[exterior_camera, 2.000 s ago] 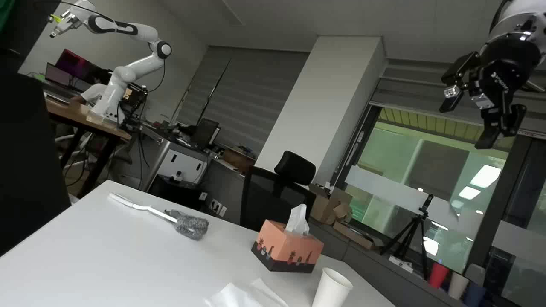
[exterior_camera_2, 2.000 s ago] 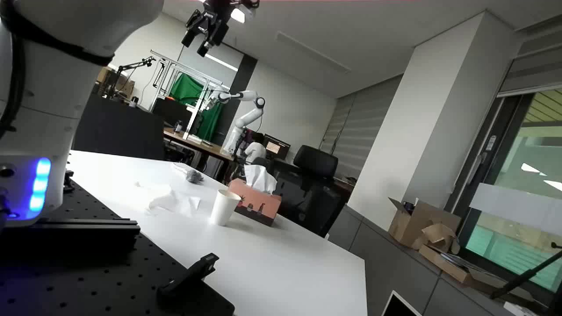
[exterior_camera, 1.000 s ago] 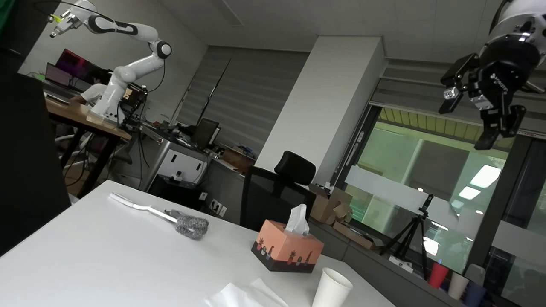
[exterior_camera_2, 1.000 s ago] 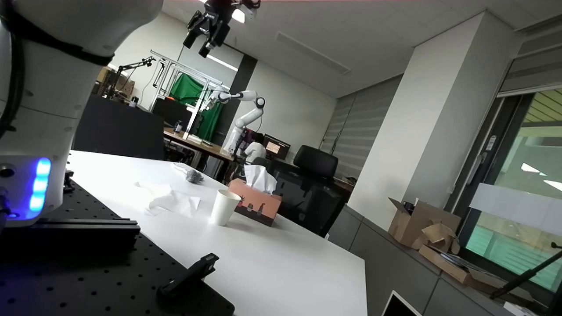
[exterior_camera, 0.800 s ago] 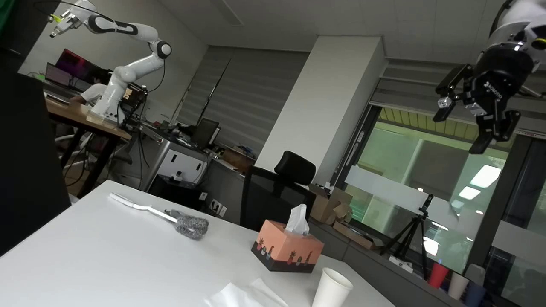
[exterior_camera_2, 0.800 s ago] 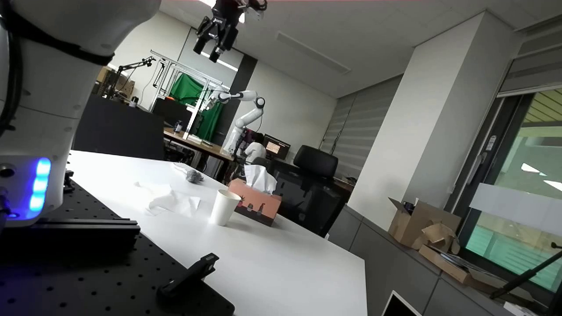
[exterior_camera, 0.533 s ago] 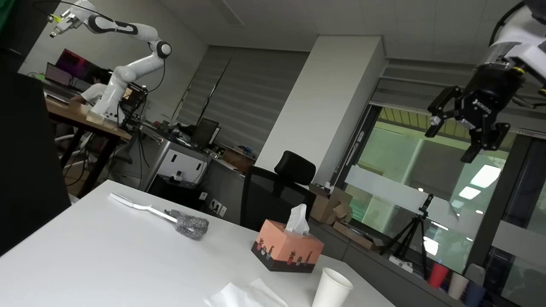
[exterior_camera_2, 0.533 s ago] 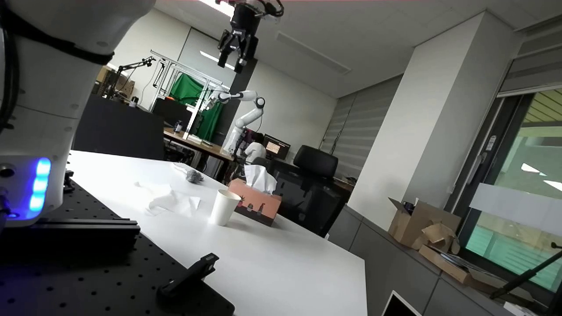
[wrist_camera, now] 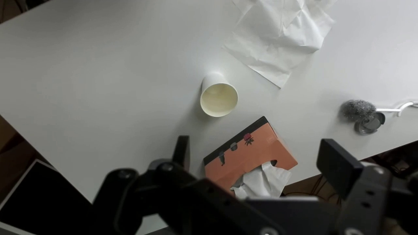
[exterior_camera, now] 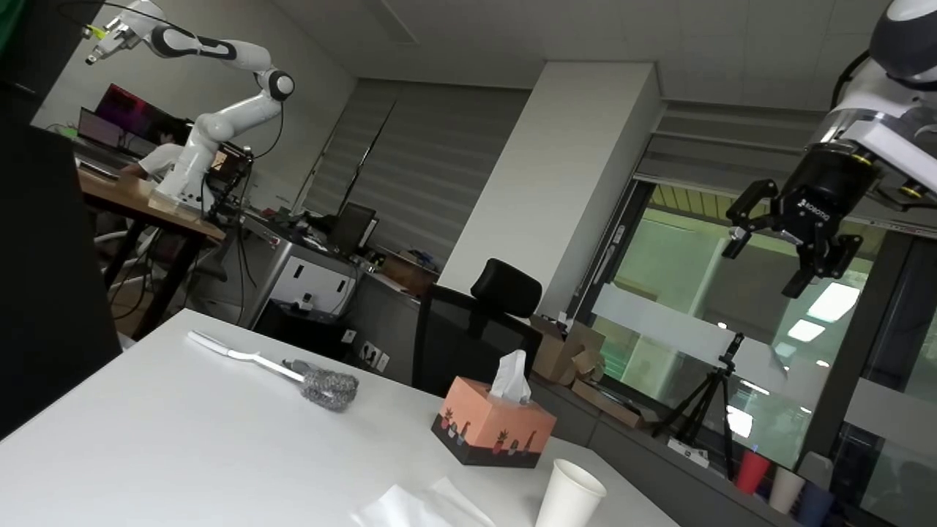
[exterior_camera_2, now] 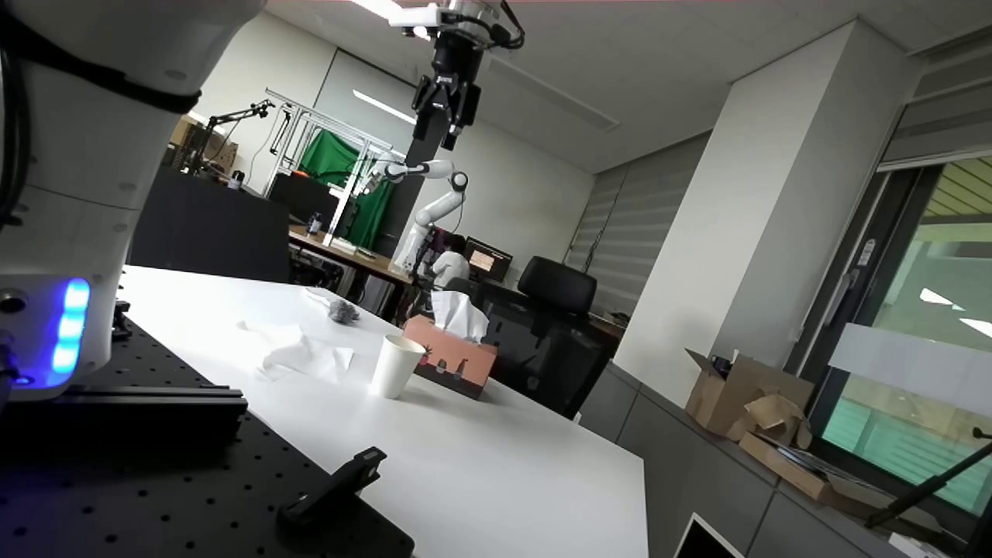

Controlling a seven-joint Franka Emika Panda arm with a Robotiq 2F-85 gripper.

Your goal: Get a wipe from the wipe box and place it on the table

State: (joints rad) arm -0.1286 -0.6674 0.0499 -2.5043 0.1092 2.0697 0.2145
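Fingers hang spread, white cup upright near the orange tissue box

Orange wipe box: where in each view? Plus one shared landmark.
In an exterior view: wipe box low, just right of centre.
In an exterior view: wipe box below centre, slightly left.
Wrist view: wipe box below and right of centre.
Landmark: white cup near it in all three.

The worktop is finished smooth, faintly glossy. The wipe box is seen as matt card, its wipe and the loose tissue as thin, creased paper, the cup as smooth paper. The brush head is seen rough, wiry; its handle, smooth plastic.
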